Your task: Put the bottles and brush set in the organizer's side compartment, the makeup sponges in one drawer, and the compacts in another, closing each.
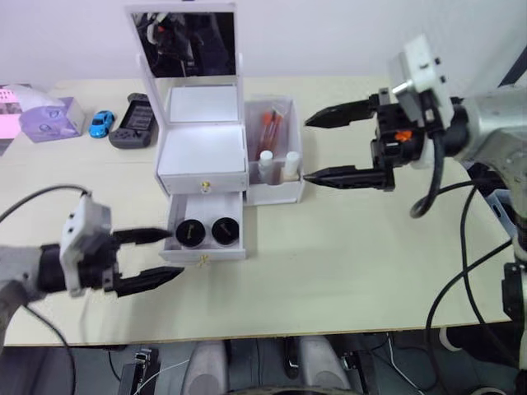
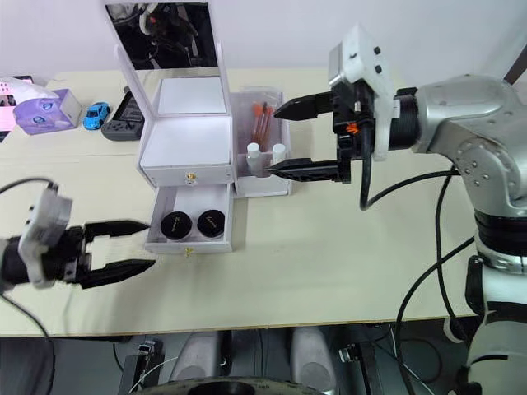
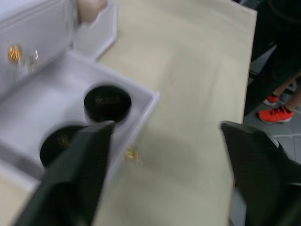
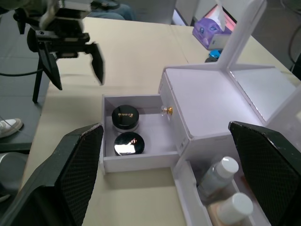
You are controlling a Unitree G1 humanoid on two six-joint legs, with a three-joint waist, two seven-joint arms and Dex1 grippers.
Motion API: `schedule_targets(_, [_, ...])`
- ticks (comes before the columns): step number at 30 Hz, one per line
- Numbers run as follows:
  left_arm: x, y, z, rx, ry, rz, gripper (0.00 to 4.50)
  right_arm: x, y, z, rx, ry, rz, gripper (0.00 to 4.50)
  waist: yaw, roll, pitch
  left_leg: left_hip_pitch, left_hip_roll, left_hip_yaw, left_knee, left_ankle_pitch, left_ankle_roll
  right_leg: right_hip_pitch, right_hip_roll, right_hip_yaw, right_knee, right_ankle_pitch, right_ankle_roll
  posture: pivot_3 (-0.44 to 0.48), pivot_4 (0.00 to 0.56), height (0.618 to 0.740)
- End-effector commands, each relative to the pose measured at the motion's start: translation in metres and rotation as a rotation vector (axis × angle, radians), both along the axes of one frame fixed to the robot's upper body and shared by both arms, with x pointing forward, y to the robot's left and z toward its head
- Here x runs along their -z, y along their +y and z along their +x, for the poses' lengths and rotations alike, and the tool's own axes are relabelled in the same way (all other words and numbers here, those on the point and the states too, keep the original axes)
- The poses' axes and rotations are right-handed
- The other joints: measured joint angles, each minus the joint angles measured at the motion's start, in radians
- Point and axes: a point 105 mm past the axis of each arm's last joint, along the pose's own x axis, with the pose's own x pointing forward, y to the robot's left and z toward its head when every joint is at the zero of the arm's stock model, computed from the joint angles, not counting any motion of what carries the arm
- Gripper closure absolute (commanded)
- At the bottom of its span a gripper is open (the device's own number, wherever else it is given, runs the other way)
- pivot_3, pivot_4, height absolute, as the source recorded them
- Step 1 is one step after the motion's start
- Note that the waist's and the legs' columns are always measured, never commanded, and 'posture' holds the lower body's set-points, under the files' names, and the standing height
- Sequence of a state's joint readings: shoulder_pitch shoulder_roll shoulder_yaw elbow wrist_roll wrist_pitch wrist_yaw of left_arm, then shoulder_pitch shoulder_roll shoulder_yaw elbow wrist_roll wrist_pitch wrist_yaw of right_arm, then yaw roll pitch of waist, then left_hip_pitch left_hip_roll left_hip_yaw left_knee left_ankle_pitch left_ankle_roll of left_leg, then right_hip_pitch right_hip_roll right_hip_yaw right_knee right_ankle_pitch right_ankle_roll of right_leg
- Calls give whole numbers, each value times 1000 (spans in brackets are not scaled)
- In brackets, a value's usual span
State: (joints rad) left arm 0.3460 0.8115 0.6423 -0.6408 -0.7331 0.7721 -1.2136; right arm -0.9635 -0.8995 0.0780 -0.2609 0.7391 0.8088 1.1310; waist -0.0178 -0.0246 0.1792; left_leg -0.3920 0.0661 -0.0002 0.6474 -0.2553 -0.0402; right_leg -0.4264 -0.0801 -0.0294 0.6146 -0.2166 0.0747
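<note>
A white plastic makeup organizer (image 1: 203,148) with a raised mirror lid stands toward the far edge of the pale wooden worktop (image 1: 346,255). Its lower drawer (image 1: 204,234) is pulled out toward the near edge and holds two round black compacts (image 1: 207,232) side by side; the drawer above it is shut. The white side compartment (image 1: 274,152) on the organizer's right holds two white-capped bottles (image 1: 278,164) and the red-handled brush set (image 1: 268,127). The left gripper (image 1: 160,257) hovers just beside the open drawer's front, its fingers spread wide and empty. The right gripper (image 1: 323,148) hangs just beside the side compartment, fingers wide apart, holding nothing.
</note>
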Motion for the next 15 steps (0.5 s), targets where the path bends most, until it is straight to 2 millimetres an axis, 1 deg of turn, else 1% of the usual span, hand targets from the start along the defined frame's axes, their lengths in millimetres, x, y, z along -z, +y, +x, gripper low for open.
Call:
schedule_targets(1, [9,9,-9,-72,-26,26,2928,-12,3,1,-36,-60,0,0,3,0,0,0,0,0,0,0,0,0,0,0,0,0,0,0,150,735])
schedule_targets(2, [14,11,-10,-101,-22,14,3372,-12,3,2,-38,-61,-3,0,6,0,0,0,0,-1,0,0,0,0,0,0,0,0,0,0,150,735])
schedule_targets(3, [21,12,-12,-120,-17,19,3923,-12,3,4,-39,-62,-9,0,8,0,0,0,0,-1,0,0,0,-1,0,0,0,0,0,0,150,735])
schedule_targets(4, [28,13,-10,-153,-18,16,4400,-12,2,5,-35,-59,-17,0,8,0,0,0,0,-1,0,0,0,-1,0,0,0,0,0,0,150,735])
schedule_targets(5, [33,12,-8,-174,-21,18,4457,-11,2,6,-33,-57,-22,0,8,1,0,0,0,-1,0,0,0,-2,0,-1,-1,0,0,0,150,735])
schedule_targets(9, [45,8,4,-242,-52,-26,4457,-8,0,7,-24,-38,-47,0,5,0,0,0,0,0,1,0,0,-1,-1,0,-1,0,0,0,150,735])
schedule_targets(12, [58,4,16,-286,-83,-24,4457,-5,-3,7,-5,-19,-59,0,5,0,0,0,0,0,0,0,0,0,-1,0,0,0,-1,0,150,735])
schedule_targets(15, [67,-1,28,-311,-105,-36,4457,-4,-6,8,21,-16,-61,0,5,0,0,0,0,0,-1,0,0,0,0,0,0,1,-1,0,150,735])
